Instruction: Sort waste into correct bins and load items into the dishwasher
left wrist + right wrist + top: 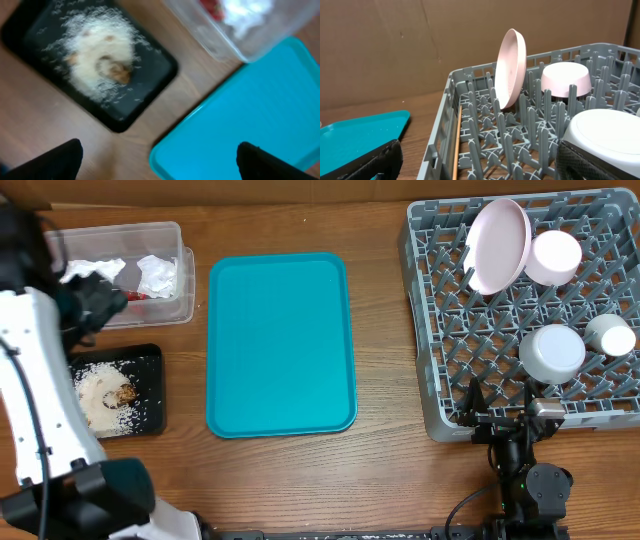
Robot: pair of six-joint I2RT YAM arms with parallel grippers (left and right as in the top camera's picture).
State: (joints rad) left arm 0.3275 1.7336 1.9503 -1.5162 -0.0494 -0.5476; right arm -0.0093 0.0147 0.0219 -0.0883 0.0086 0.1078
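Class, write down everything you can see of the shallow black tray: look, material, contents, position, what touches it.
The black tray is shallow and rectangular with rounded corners, plastic-looking. It lies flat on the wooden table, below the clear tub in the overhead view and left of the teal tray, touching neither. It holds a heap of white rice-like grains with brown bits. The left arm hides its left edge.
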